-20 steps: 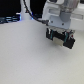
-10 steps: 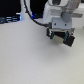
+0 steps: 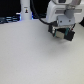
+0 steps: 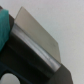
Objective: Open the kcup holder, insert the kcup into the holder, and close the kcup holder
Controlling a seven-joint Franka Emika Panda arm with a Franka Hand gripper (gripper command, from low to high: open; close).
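In the exterior view my gripper (image 3: 61, 36) hangs from the white arm at the exterior view's upper right, low over the white table (image 3: 30, 55). A dark boxy shape sits at the fingers, and I cannot tell gripper from kcup holder there. A small green spot (image 3: 69, 34) shows beside it and is a finger pad. The wrist view is blurred and very close. It shows a black body (image 4: 25, 62) with a shiny edge, a pale grey flat face (image 4: 39, 34) and a green patch (image 4: 4, 30) at the frame's edge. One green-padded finger shows at the left edge.
A tall white bottle-shaped object (image 3: 25, 9) with a blue glow stands at the back, at the exterior view's left. Dark cables and clutter (image 3: 7, 20) run along the table's far edge.
The gripper has drifted slightly upward and toward the back of the table over the last second. Nothing else has visibly moved.
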